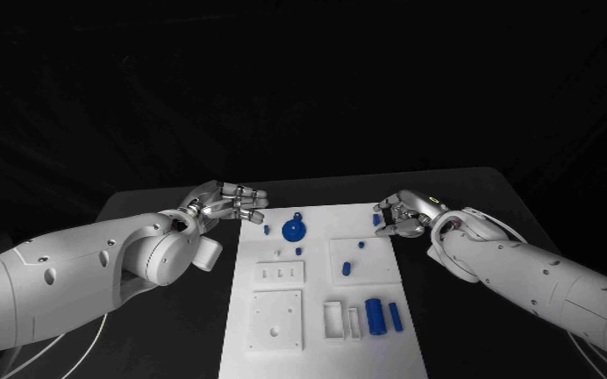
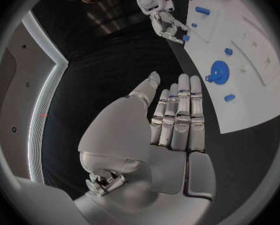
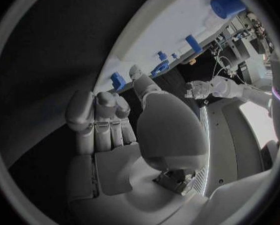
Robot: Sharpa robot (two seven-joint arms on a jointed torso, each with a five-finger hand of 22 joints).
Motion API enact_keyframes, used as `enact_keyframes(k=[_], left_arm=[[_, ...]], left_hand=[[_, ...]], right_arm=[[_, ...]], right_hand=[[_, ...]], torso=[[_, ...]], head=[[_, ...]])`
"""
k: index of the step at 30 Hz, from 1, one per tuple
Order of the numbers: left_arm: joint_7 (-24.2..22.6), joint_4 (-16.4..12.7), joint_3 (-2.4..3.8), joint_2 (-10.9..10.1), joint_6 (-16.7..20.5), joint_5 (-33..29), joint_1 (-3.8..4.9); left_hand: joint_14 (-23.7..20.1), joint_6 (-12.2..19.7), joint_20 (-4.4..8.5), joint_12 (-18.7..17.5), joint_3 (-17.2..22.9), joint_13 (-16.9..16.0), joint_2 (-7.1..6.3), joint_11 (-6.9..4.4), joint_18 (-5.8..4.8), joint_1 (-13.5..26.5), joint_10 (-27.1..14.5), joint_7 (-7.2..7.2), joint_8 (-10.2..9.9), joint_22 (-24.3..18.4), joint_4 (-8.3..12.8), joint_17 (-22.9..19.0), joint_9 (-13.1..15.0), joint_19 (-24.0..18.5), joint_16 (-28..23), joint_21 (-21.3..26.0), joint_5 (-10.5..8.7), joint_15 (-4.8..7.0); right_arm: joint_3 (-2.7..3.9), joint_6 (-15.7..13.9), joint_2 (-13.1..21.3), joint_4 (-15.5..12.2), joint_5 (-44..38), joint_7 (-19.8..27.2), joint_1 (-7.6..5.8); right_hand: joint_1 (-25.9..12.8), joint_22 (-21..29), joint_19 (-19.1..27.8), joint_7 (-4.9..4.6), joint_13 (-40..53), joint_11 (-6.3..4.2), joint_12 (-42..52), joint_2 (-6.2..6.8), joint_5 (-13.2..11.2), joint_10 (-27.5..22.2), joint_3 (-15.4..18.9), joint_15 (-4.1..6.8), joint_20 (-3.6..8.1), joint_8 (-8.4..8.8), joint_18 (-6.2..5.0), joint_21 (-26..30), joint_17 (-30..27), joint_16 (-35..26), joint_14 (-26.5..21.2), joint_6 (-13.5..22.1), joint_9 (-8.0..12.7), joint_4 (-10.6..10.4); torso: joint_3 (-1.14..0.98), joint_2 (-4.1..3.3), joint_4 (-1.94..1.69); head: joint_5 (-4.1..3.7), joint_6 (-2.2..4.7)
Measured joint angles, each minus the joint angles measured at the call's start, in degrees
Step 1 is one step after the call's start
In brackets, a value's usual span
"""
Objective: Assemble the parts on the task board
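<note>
White task board [image 1: 319,344] is laid lengthwise down the middle of the black worktop [image 1: 152,199], running from 12 to 6 o'clock in the head view. Blue parts are scattered over it: a gear [image 1: 294,230] with a small tab on top is found near the far end at about 11 o'clock, a tiny peg [image 1: 267,229] is seen just beside it on the 9 o'clock side, and another small piece [image 1: 348,268] is set on a square panel around the board's centre. Two blue cylinders [image 1: 375,315] are laid side by side toward 5 o'clock, next to a white slotted block [image 1: 332,319].

Left hand [image 1: 229,201] is held just off the board's far corner at roughly 10 o'clock, above the worktop. Its fingers [image 2: 177,112] are stretched out fairly straight and close together with the thumb apart, and nothing is gripped by them.

Right hand [image 1: 403,214] is parked at the board's opposite far corner, about 1 o'clock. Its fingers [image 3: 96,115] are curled partway inward. A small blue part [image 1: 378,218] is seen right at its fingertips on the board's edge, but whether it's actually pinched can't be told.
</note>
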State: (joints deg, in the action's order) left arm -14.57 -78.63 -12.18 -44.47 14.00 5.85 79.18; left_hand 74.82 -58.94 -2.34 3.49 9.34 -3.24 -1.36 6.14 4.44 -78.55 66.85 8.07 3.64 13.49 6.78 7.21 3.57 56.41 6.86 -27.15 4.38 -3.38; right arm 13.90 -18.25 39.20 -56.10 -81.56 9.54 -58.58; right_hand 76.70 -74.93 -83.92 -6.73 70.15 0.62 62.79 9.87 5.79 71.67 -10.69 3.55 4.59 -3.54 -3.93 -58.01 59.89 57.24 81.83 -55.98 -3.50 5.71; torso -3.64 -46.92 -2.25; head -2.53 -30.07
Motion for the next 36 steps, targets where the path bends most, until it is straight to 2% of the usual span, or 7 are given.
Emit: enact_keyframes(k=[3,7,17,25,36], left_arm=[[0.0,0.0,0.00,0.0,0.0,0.0,-0.02],[0.0,0.0,0.00,0.0,-0.1,0.0,-0.06],[0.0,-0.1,0.00,-0.1,-0.1,0.1,-0.06],[0.0,-0.2,0.00,-0.1,-0.1,0.2,-0.06],[0.0,-0.3,0.01,-0.1,-0.2,0.2,-0.06]], left_hand=[[0.0,0.0,0.00,0.0,0.0,0.0,0.00,0.00,0.00,0.0,0.0,0.00,0.0,0.0,0.0,0.0,0.0,0.0,0.0,0.0,0.00,0.00],[0.0,0.0,0.00,0.0,0.0,0.0,0.00,0.00,0.00,0.0,0.0,0.00,0.0,0.0,0.0,0.0,0.0,0.0,0.0,0.0,0.00,0.00],[0.0,0.0,0.00,0.0,0.0,0.0,0.00,0.00,0.00,0.0,0.0,0.00,0.0,0.0,0.0,0.0,0.0,0.0,0.0,0.0,0.00,0.00],[0.0,0.0,0.00,0.0,0.0,0.0,0.00,0.22,0.00,0.0,-0.2,0.00,0.0,0.0,0.0,0.0,0.0,0.0,0.0,-0.2,0.00,0.00],[0.0,0.0,0.00,0.0,0.0,0.0,0.00,0.22,0.00,0.0,-0.2,0.00,0.0,0.0,0.0,0.0,0.0,0.0,0.0,-0.2,0.00,0.00]], right_arm=[[0.01,-0.1,-0.5,0.8,0.6,0.3,0.12],[0.01,-0.5,-1.0,1.8,1.3,0.4,0.30],[0.02,-1.4,-1.8,3.6,2.7,0.4,0.42],[0.02,-1.5,-2.3,4.4,3.5,0.4,0.44],[0.02,-1.0,-2.5,4.4,4.0,0.3,0.64]], right_hand=[[-0.5,0.0,0.0,0.18,0.1,0.21,0.2,-1.08,0.8,0.2,-0.7,0.00,0.00,0.00,0.00,-0.6,0.5,0.7,0.0,-2.1,0.0,0.8],[-1.1,0.0,0.0,0.05,0.1,0.16,0.4,-1.67,0.8,0.5,-1.9,0.00,0.00,0.00,0.03,-1.0,0.8,0.7,0.0,-3.5,0.0,1.3],[-2.1,0.0,0.0,0.23,0.2,-0.10,0.9,-2.74,0.8,0.7,-4.9,0.14,0.00,0.00,0.03,-1.3,1.4,0.9,0.2,-3.7,0.0,1.6],[-2.6,0.0,0.0,0.21,0.2,-0.01,0.9,-2.87,0.8,0.8,-6.7,0.14,0.00,0.00,0.03,-1.6,1.4,0.9,0.2,-4.1,0.0,1.5],[-2.9,0.0,0.0,0.55,0.2,0.00,0.9,-2.57,1.3,0.8,-6.5,0.14,0.01,0.00,0.03,-1.6,1.5,0.9,0.2,-5.0,0.0,1.8]], torso=[[-0.08,-0.10,-0.09],[-0.08,-0.12,-0.18],[-0.04,-0.11,-0.05],[0.01,-0.06,-0.02],[0.03,0.05,0.06]], head=[[-0.04,0.05],[0.01,-0.08],[0.03,-0.42],[-0.09,-0.55],[-0.06,-0.72]])
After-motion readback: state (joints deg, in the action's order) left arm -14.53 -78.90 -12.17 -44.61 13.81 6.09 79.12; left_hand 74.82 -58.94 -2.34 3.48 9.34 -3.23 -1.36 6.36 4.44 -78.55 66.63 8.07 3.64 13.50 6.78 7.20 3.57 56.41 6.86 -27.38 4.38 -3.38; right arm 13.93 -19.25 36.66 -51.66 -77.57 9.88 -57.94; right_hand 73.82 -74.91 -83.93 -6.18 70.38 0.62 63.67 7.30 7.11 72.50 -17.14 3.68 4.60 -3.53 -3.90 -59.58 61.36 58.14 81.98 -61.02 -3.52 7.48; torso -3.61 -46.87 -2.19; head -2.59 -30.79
